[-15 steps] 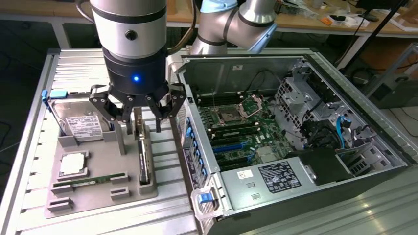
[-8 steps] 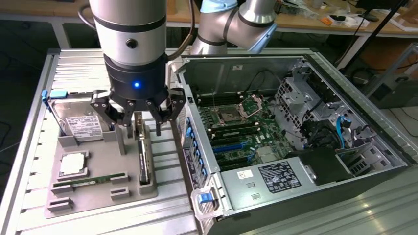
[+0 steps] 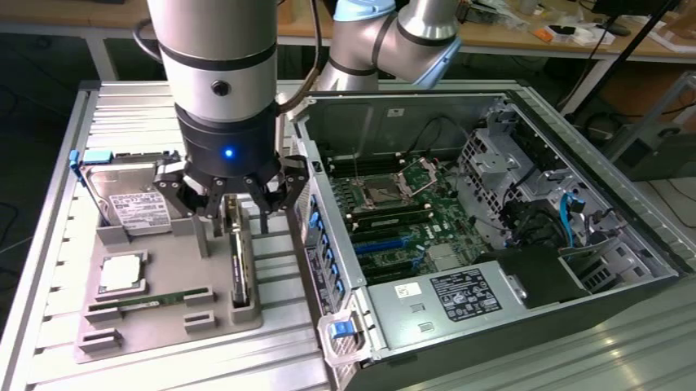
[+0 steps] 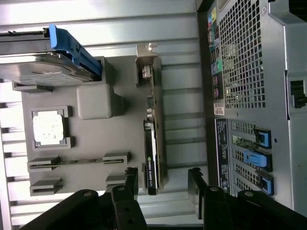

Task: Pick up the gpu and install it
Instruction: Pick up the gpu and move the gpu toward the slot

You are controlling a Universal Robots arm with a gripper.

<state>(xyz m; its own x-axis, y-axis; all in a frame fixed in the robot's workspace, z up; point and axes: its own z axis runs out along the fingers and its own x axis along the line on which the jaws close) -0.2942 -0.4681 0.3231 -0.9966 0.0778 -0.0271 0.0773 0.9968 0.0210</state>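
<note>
Dark gpu (image 3: 241, 261) is standing on edge just beneath your gripper (image 3: 240, 208), whose jaws are hanging spread, released.

Light falls evenly from above in the exterior view. The ribbed metal table (image 3: 55, 269) reads pale and bright, while the floor (image 3: 33, 90) past its far edge sinks into dark. Soft highlights run down the arm (image 3: 218, 49), and a small blue light (image 3: 226, 151) glows on its wrist. Inside the computer case (image 3: 544, 342) the corners lie in shadow. In the wrist view the table's slats wash out to white, the processor (image 4: 48, 129) on the grey tray (image 4: 96, 143) glares, and the gripper (image 4: 163, 176) shows as a near-black silhouette.
</note>
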